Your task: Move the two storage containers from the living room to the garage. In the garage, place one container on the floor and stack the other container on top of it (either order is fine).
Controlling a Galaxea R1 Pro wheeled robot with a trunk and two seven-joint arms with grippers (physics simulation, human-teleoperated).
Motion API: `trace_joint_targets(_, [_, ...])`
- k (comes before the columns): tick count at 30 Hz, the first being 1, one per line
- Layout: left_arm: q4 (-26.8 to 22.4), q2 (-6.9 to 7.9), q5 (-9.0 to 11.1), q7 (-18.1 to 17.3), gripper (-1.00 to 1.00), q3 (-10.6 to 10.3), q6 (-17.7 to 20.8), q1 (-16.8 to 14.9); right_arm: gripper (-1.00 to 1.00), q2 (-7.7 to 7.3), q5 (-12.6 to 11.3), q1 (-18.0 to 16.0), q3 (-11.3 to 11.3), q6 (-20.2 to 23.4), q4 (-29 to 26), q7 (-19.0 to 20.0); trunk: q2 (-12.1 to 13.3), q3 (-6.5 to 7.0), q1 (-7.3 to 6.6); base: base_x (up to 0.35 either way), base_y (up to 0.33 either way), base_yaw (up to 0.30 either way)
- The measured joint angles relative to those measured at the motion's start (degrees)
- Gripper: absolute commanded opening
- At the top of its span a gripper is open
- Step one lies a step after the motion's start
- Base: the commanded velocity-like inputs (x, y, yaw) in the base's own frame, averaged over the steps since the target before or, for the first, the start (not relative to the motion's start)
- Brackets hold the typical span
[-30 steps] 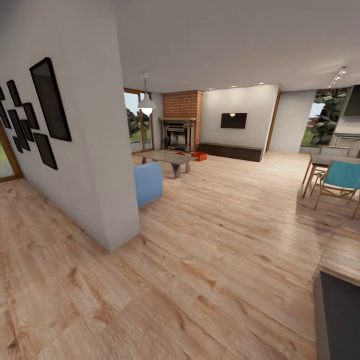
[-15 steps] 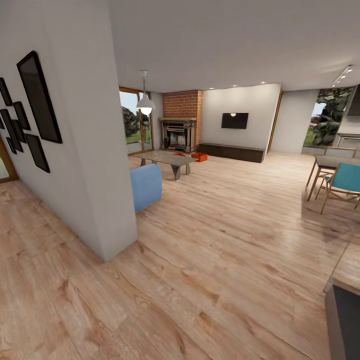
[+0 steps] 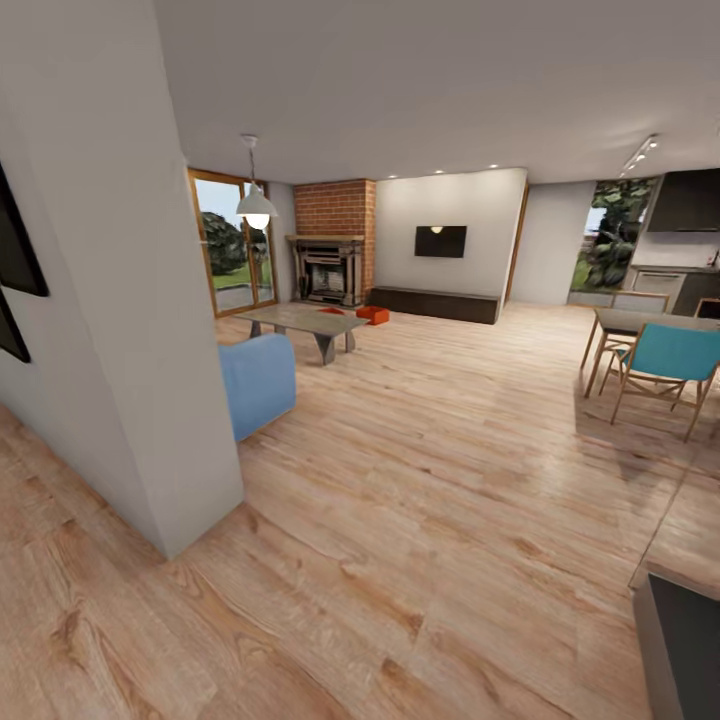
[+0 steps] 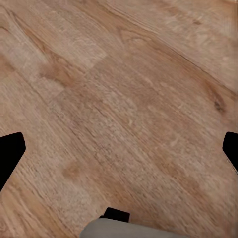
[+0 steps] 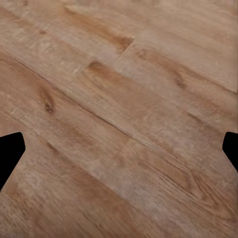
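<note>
Far across the living room, one orange-red storage container (image 3: pixel 373 315) sits on the wood-plank floor in front of the brick fireplace (image 3: pixel 330 268). A sliver of a second orange-red container (image 3: pixel 331 311) peeks over the grey coffee table (image 3: pixel 303 320). In the left wrist view my left gripper (image 4: pixel 119 148) is open, its black fingertips (image 4: pixel 10 153) wide apart over bare planks. The right gripper (image 5: pixel 119 148) is open too, with nothing between its fingertips (image 5: pixel 10 151) but wood floor.
A pale wall corner (image 3: pixel 150 400) juts out close on the left, with a blue sofa (image 3: pixel 257 382) behind it. A dining table with a teal chair (image 3: pixel 665 365) stands at the right. A dark counter edge (image 3: pixel 685 650) sits at the lower right. A long dark bench chest (image 3: pixel 435 304) lines the far wall.
The whole picture has shifted: the camera moved forward and turned, so the wall corner looms nearer and the picture frames slide off the left edge. Nothing in the room itself moved.
</note>
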Motion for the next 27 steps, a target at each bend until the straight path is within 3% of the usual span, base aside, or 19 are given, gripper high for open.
trace_joint_targets(27, [-0.01, 0.0, -0.01, 0.0, 1.0, -0.01, 0.03, 0.0, 1.0, 0.0, 0.02, 0.0, -0.06, 0.0, 0.0, -0.01, 0.0, 0.0, 0.0, 0.327, 0.0, -0.001])
